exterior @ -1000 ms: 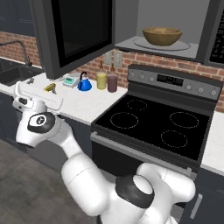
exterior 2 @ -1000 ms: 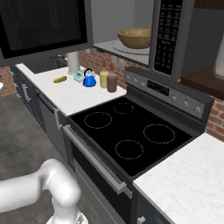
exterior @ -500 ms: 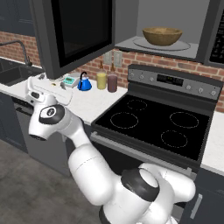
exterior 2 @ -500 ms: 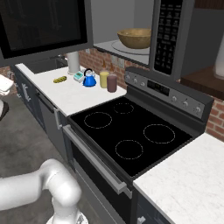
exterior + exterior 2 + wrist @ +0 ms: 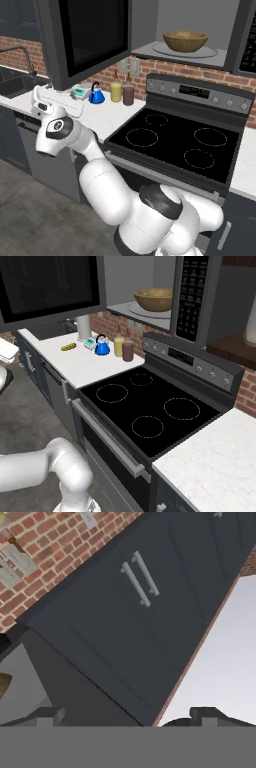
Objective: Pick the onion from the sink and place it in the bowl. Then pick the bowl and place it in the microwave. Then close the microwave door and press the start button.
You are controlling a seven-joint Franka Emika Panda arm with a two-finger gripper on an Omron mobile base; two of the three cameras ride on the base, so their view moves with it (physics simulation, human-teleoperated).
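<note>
Bowl [image 5: 185, 41] inside microwave [image 5: 200, 30], microwave door [image 5: 85, 37] swung open.

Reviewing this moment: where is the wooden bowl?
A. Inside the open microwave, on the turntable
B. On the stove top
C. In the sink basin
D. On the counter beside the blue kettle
A: the bowl sits on the round glass plate inside the microwave, whose door is swung open, above the stove.
</note>
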